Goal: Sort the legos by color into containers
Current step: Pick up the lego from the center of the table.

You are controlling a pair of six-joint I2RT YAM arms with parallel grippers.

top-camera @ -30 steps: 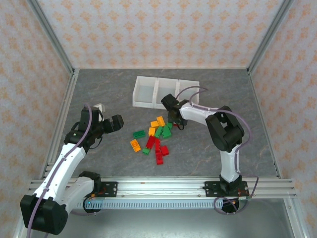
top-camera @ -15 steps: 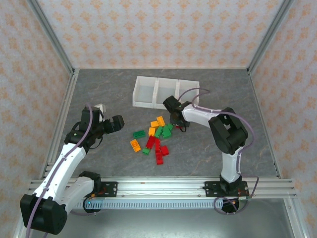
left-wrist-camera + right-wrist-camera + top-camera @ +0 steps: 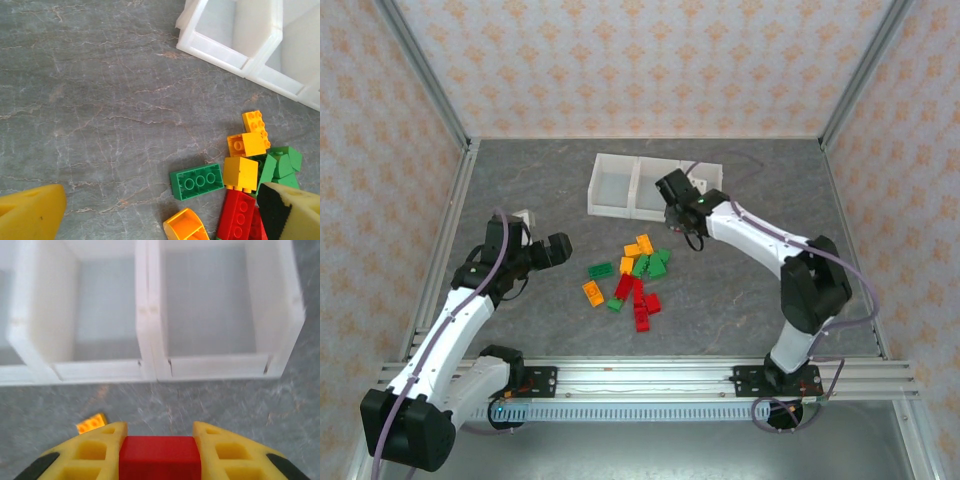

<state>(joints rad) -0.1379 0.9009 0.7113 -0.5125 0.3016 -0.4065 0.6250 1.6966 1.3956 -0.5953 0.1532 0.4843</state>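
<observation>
Table: gray marbled top (image 3: 740,340), closed in by patterned wallpaper walls (image 3: 650,60).
Red brick (image 3: 160,460): clamped between the yellow pads (image 3: 90,457) of the right gripper (image 3: 160,439). Just its smooth top face shows, and the lower part is cut off by the frame edge.
Right gripper (image 3: 687,232): seen from above, it hangs just in front of the tray, covering part of the front wall. The held brick cannot be made out from there.
Tray (image 3: 612,190): three white compartments in a row at the far middle of the table. The right wrist camera sees the front wall (image 3: 210,367) of the middle and right ones, blurred, with the left one cut off.
Legos (image 3: 635,275): loose pile of red, green and orange bricks near the tray, apart from it. One orange brick (image 3: 91,423) is a blur ahead of the pads.
Left gripper (image 3: 556,248): left of the pile, not touching it, with its pads (image 3: 30,215) wide apart. The right pad hides part of the pile beside a green brick (image 3: 196,181).
Small white piece (image 3: 523,215): part of the left arm's own wrist.
</observation>
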